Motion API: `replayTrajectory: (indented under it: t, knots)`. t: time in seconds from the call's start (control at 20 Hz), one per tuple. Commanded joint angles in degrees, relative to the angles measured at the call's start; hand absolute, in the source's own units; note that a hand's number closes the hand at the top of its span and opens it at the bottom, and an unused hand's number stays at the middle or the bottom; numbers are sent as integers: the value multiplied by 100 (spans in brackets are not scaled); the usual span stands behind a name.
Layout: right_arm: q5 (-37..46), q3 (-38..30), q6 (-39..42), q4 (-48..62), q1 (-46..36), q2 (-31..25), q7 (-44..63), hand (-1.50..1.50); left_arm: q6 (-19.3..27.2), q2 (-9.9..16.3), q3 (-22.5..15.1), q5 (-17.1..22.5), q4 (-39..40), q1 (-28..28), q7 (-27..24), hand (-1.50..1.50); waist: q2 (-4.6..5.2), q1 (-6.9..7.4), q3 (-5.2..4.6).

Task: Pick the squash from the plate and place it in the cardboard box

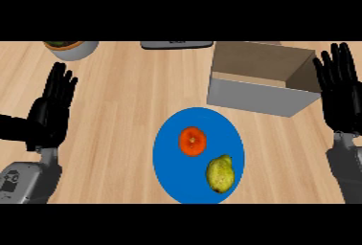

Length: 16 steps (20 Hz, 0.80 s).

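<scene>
Counter (127,119) with pot (71,49), grey object (176,45)

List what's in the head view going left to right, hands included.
left hand → potted plant → blue plate → orange fruit → yellow-green squash → cardboard box → right hand. Left out: a grey thing at the far edge, above the plate.
</scene>
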Motion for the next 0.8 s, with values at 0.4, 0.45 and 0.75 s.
replayTrajectory:
  t: [0.4, 0.45, 0.75]
  knots:
    - [3074, 926, -2614, -1016, 1067, -1089, 1460, -150, -950, 978, -841, -973, -71, 124, -186, 0, -373, -391, -164]
    - [3340, 1153, -2855, -1273, 1169, -964, 1605, -150, -995, 997, -885, -988, -144, 101, -165, 0, -384, -331, -151]
    - [5294, 2393, -2944, -2175, 1738, -1453, 2626, -150, -1237, 1083, -946, -968, -267, 246, -338, 0, -328, -72, -143]
